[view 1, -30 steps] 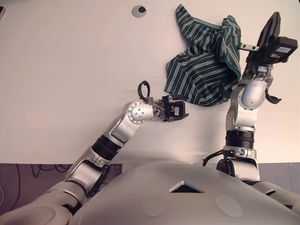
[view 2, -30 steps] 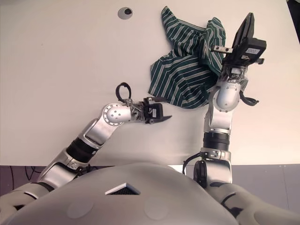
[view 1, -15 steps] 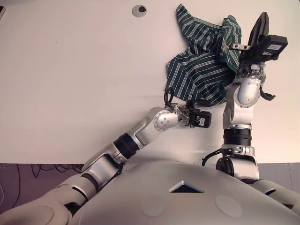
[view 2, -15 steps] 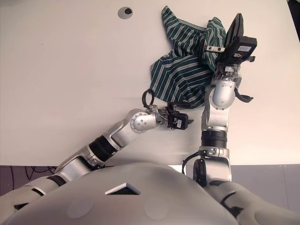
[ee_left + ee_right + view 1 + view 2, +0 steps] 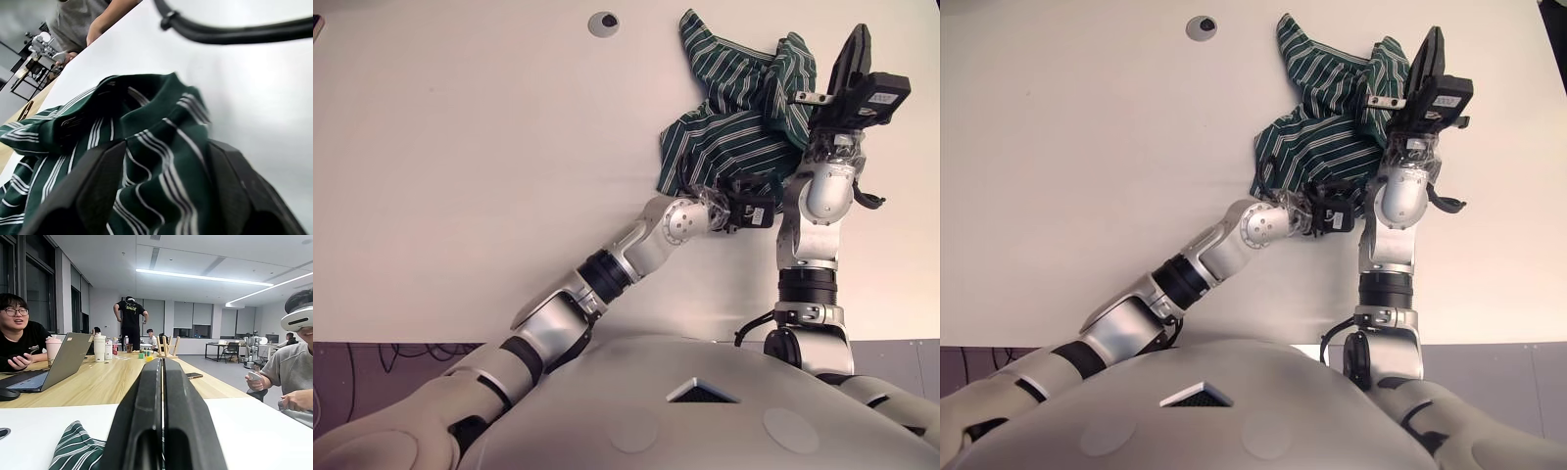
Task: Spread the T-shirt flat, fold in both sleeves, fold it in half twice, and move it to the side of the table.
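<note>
Hiding its own sleeves: crumpled T-shirt [image 5: 734, 137]

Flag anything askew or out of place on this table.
The T-shirt lies crumpled in a heap on the table's far right part, its folds bunched rather than flat. The left tool straddles its near edge, open.

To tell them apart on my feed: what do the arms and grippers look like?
Both arms are silver-grey metal with black joint bands. The left gripper and right gripper have flat black fingers. A small white label marks the right gripper's body; black cable loops sit at both wrists.
</note>
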